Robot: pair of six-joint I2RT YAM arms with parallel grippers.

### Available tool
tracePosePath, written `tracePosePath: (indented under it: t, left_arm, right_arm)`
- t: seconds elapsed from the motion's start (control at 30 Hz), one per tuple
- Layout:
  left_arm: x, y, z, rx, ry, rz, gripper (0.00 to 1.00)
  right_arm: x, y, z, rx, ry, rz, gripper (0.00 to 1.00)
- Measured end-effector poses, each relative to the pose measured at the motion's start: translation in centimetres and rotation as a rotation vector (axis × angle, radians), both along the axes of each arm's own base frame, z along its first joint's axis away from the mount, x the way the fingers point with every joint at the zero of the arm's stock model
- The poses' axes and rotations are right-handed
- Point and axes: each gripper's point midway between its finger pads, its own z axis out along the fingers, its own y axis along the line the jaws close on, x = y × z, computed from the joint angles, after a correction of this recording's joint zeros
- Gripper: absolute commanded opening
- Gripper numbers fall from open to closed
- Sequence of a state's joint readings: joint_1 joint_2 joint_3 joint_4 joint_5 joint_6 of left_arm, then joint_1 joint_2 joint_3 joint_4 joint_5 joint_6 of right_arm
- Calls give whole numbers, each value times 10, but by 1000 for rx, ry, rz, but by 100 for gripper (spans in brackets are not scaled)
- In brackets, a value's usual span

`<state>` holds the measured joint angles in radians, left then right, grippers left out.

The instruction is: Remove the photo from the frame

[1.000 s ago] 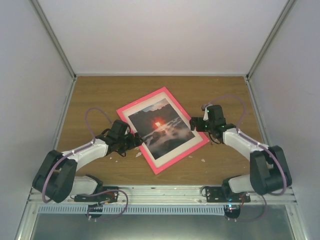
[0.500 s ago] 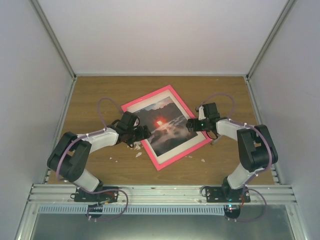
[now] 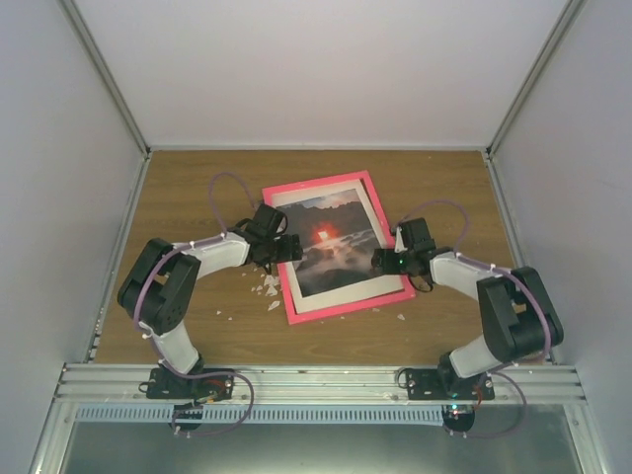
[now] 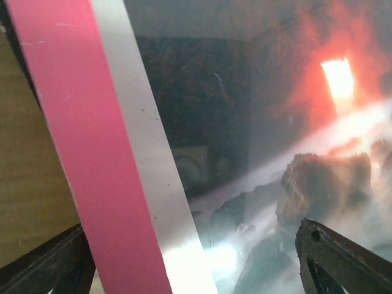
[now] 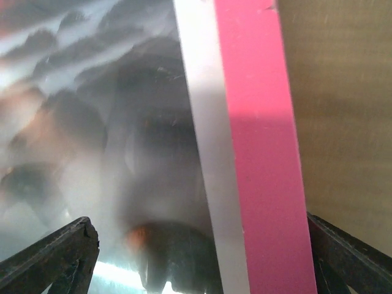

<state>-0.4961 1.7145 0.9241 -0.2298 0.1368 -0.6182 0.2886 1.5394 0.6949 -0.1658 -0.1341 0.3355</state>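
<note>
Pink frame (image 3: 348, 308) dead centre on the table (image 3: 188, 197) in the top view, face up, and the photo (image 3: 331, 242) sits inside it under its white mat (image 3: 341, 293). Nothing is out yet, so I'd call the task barely begun. The left gripper (image 3: 288, 249) is at the frame's 9 o'clock edge and the right gripper (image 3: 383, 261) at about 4 o'clock. White scraps (image 3: 267, 286) lie on the wood at 8 o'clock, just beside the frame, and could get underfoot.

Over to the left wrist: the gripper (image 4: 190, 269) is spread wide and holds nothing. One finger (image 4: 43, 263) is over the wood and the other over the photo (image 4: 275, 135), with the pink border (image 4: 79, 141) and the mat (image 4: 147, 153) running between them. Glare on the picture suggests glazing on top.

Right wrist, mirror image: the gripper (image 5: 196, 257) has its fingers (image 5: 55, 257) far apart and empty, straddling the border (image 5: 260, 141) and the mat (image 5: 205, 141), with the photo (image 5: 92, 122) at 9 o'clock.

What's left, by my reading, is everything: flip the frame, open the back, lift the print. The face-up lie is the obstacle.
</note>
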Motion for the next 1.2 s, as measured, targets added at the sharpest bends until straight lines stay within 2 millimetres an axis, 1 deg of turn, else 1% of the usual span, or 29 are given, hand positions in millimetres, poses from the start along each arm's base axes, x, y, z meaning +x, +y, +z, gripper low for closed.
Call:
tracePosePath:
  t: [0.1, 0.2, 0.37, 0.47, 0.53, 0.7, 0.8, 0.93, 1.03, 1.2]
  left_arm:
    - [13, 0, -1, 41, -19, -3, 88]
    - [20, 1, -1, 75, -28, -2, 88]
    - [20, 1, -2, 116, -35, -11, 89]
    - [17, 1, -2, 131, -32, -12, 89]
    - [11, 1, -2, 136, -22, -12, 89]
    - [-15, 16, -5, 173, 24, 6, 85]
    - [-26, 26, -7, 201, 49, 21, 80]
    - [-34, 31, -8, 222, 59, 24, 68]
    - [-42, 29, -10, 239, 62, 10, 57]
    - [-48, 27, -12, 262, 63, -2, 38]
  right_arm:
    - [-19, 4, 0, 1, 15, -22, 90]
    - [-38, 9, 0, 14, 31, -45, 91]
    - [-59, 12, 5, 67, 38, -88, 96]
    - [-63, 12, 13, 89, 21, -110, 98]
    - [-61, 11, 19, 92, -5, -122, 98]
    - [-57, 4, 21, 64, -28, -149, 99]
    - [-55, 0, 25, 52, -51, -163, 100]
    - [-54, -3, 32, 54, -84, -174, 100]
    - [-56, -4, 34, 55, -93, -175, 100]
    - [-57, -7, 32, 46, -96, -183, 100]
